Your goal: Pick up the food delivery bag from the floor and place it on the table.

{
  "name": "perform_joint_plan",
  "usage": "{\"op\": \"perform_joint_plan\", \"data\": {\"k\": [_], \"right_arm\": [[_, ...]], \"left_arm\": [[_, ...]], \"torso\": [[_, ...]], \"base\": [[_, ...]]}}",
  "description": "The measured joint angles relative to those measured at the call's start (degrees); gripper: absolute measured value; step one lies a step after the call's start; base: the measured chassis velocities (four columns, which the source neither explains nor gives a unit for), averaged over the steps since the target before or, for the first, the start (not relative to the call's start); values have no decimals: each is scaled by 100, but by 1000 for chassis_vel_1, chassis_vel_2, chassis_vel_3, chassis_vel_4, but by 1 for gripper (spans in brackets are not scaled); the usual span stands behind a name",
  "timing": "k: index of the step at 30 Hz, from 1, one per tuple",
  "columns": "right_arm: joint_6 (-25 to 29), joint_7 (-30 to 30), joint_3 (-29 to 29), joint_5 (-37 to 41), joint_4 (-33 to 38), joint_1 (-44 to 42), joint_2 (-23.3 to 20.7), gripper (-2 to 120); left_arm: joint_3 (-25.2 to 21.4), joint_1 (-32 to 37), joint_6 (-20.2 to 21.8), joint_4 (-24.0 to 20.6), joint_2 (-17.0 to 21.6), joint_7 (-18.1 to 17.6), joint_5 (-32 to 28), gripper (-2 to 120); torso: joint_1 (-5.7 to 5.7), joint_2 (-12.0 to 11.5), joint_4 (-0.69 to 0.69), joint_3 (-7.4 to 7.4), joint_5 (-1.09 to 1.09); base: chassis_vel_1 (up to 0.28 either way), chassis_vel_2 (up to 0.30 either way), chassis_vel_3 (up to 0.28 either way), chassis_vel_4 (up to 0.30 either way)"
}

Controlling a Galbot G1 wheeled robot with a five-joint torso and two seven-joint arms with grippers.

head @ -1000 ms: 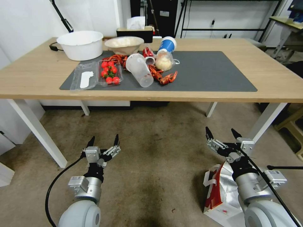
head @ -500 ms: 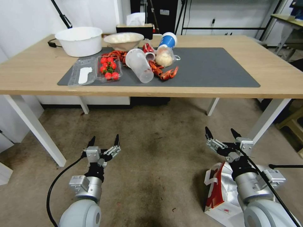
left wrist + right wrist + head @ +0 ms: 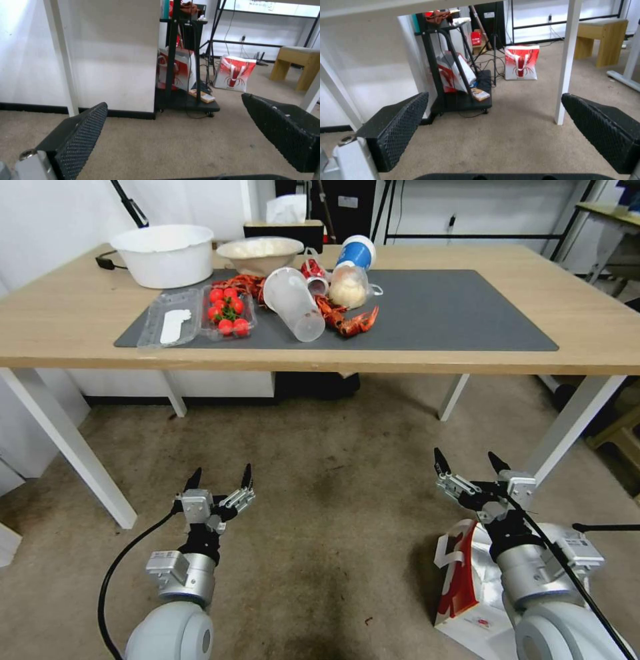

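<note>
Food delivery bag (image 3: 467,573) stands on floor beneath open right claw (image 3: 469,465).

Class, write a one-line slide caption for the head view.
Both open grippers, left and right, hover above the floor; food delivery bag under the right arm, cluttered table ahead.

The bag (image 3: 467,573) is big and white, with a red side and shiny silver inside. It has white loop handles and a small red mark low on its front. It stands open on the floor, leaning a little, partly hidden behind the robot's right arm. The counter (image 3: 587,340) is long, with a light wood top and white legs. A big dark grey mat (image 3: 453,313) lies flat on it. The bag is well apart from the counter, down on the carpet.
</note>
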Motion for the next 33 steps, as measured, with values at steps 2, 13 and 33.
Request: {"op": "perform_joint_plan", "data": {"k": [2,13,33], "right_arm": [[0,0,7,0,10,-7,-2,100],[7,-3,11,0,36,-39,-1,100],[22,-11,21,-7,58,-64,-4,100]], "left_arm": [[0,7,-9,-3,0,0,0,100],[-3,23,-28,-25,0,0,-3,100],[-16,9,-104,-34,64,8,-20,100]], "torso": [[-22,-61,0,-39,0],[-60,-265,0,-205,0],[-147,-723,0,-575,0]], "base": [[0,0,0,0],[0,0,0,0],[0,0,0,0]]}}
